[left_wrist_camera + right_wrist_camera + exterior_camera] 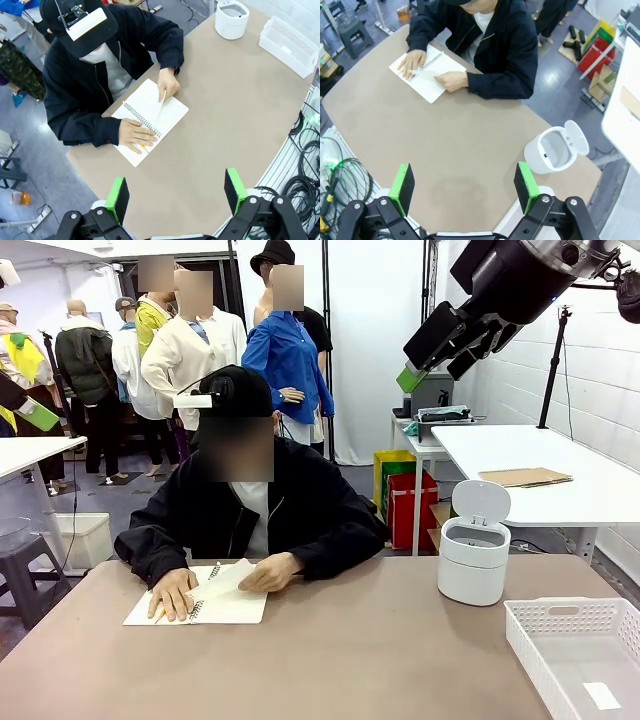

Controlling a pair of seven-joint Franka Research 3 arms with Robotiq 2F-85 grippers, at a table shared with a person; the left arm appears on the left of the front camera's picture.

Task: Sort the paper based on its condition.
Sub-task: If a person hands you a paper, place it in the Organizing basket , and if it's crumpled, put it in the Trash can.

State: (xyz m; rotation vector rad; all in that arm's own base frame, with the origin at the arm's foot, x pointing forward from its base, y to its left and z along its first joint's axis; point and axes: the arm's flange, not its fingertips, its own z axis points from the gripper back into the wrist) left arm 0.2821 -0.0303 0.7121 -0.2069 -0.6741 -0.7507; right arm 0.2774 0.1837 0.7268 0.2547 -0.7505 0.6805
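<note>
A person sits at the far side of the brown table (pixel 330 650) with a white spiral-bound notebook (pixel 215 605) open in front. One hand presses the left page. The other hand lifts a smooth white sheet of paper (pixel 232 578) from the notebook, and the same sheet of paper (pixel 161 102) stands on edge in the left wrist view. My left gripper (pixel 176 195) hovers high over the table's near side, open and empty. My right gripper (pixel 464 187) is also open and empty; it hangs high at the upper right, right gripper (pixel 440 362).
A white bin (pixel 473 560) with its lid flipped up stands at the table's right. Beside it, at the near right corner, lies a white plastic basket (pixel 575 650). A brown cardboard sheet (pixel 525 477) lies on another white table behind. Cables (pixel 342 175) lie coiled beyond the near edge.
</note>
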